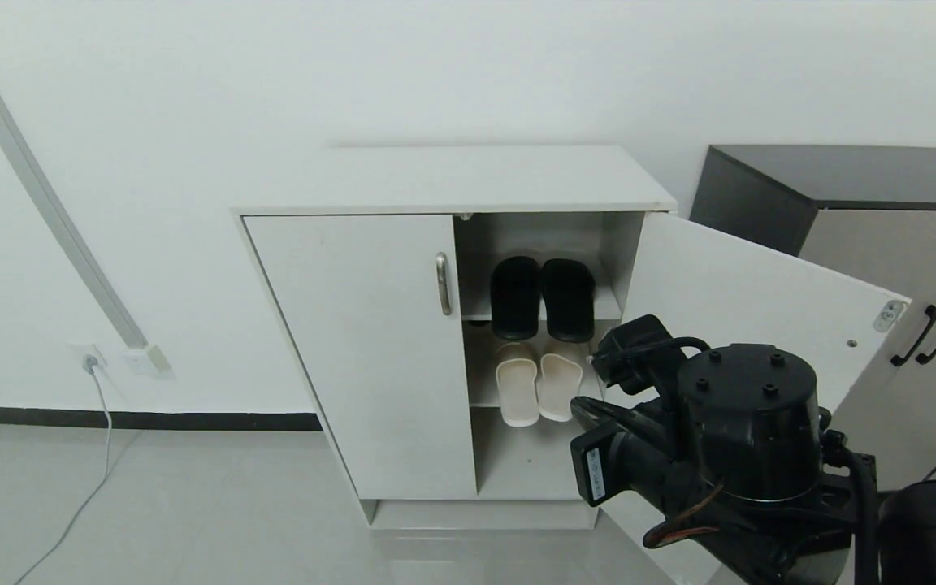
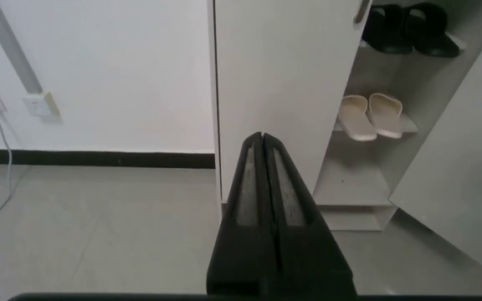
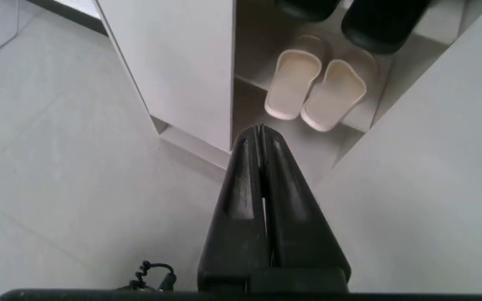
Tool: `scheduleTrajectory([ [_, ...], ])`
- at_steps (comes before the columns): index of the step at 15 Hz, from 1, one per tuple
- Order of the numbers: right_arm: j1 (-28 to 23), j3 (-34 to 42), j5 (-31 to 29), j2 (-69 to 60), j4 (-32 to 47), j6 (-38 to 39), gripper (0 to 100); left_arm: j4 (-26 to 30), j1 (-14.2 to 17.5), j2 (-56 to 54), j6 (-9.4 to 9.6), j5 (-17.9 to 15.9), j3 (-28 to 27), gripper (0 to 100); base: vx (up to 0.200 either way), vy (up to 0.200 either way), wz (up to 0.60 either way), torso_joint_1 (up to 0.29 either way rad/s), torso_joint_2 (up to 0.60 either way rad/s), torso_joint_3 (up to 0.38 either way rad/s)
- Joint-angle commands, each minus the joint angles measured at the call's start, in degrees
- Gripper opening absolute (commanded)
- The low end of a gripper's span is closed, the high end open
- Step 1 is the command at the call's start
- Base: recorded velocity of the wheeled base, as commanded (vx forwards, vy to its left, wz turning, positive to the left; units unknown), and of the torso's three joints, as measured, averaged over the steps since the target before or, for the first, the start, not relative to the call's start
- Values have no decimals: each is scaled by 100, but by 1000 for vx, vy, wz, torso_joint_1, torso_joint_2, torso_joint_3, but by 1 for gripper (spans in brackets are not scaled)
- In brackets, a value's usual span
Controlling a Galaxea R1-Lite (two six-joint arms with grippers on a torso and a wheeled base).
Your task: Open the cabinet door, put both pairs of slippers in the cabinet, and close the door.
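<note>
Inside the cabinet (image 1: 468, 175), the black slippers (image 1: 541, 296) sit on the upper shelf (image 1: 609, 309), the cream slippers (image 1: 537, 388) just below. Our left hand (image 2: 262, 142) and right hand (image 3: 262, 138) are each closed, empty. We judge only closing remains: swing the open door (image 1: 744, 301) shut.

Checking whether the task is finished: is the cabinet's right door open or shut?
Open: the right door stands swung outward, exposing black slippers and white slippers inside.
</note>
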Motion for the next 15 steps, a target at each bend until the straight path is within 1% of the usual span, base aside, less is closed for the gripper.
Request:
scheduleTrajectory([
  [1, 1, -5, -1, 23, -2, -1, 0, 1, 1, -2, -1, 1, 0, 0, 0, 0, 0, 173, -471, -310],
  [7, -34, 13, -1, -3, -2, 8, 0, 1, 1, -2, -1, 1, 0, 0, 0, 0, 0, 187, -497, -316],
  [12, -86, 13, -1, 41, -2, 17, 0, 1, 1, -2, -1, -7, 0, 0, 0, 0, 0, 224, -531, -313],
  [14, -104, 13, -10, 50, -2, 8, 0, 1, 1, -2, 87, 1, 0, 0, 0, 0, 0, 239, -566, -322],
  [15, -104, 13, -1, 50, -2, 8, 0, 1, 1, -2, 51, 1, 0, 0, 0, 0, 0, 242, -579, -330],
])
